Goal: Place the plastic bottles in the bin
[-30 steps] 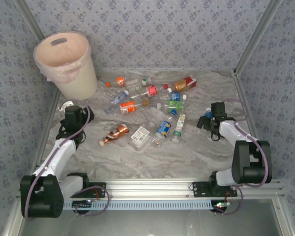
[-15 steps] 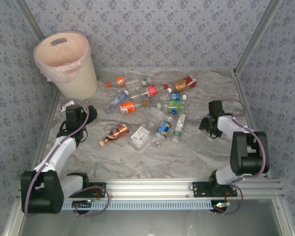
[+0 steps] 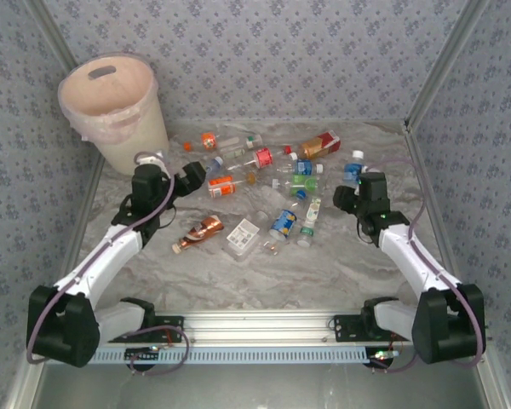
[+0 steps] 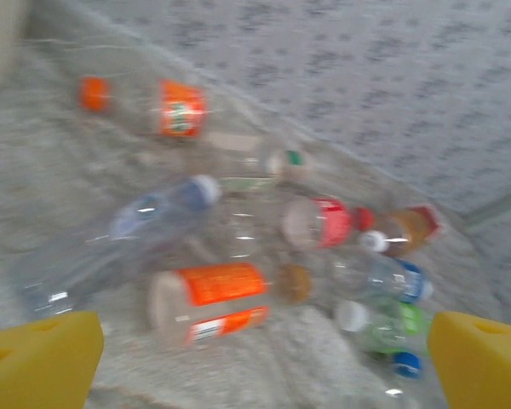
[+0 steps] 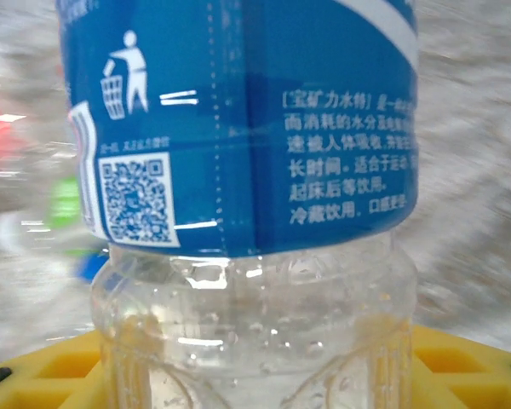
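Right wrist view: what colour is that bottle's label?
Blue label with white print on the bottle; right wrist view.

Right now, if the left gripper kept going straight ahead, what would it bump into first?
Probably the orange-labelled bottle lying on its side, straight ahead between the fingers of the open left gripper. The white-capped bottle lies close beside it, so depth is uncertain.

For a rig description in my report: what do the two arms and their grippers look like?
The left arm and right arm have white links, black joint housings and a mauve cable looping alongside. The left gripper and right gripper are black, with bright yellow fingers.
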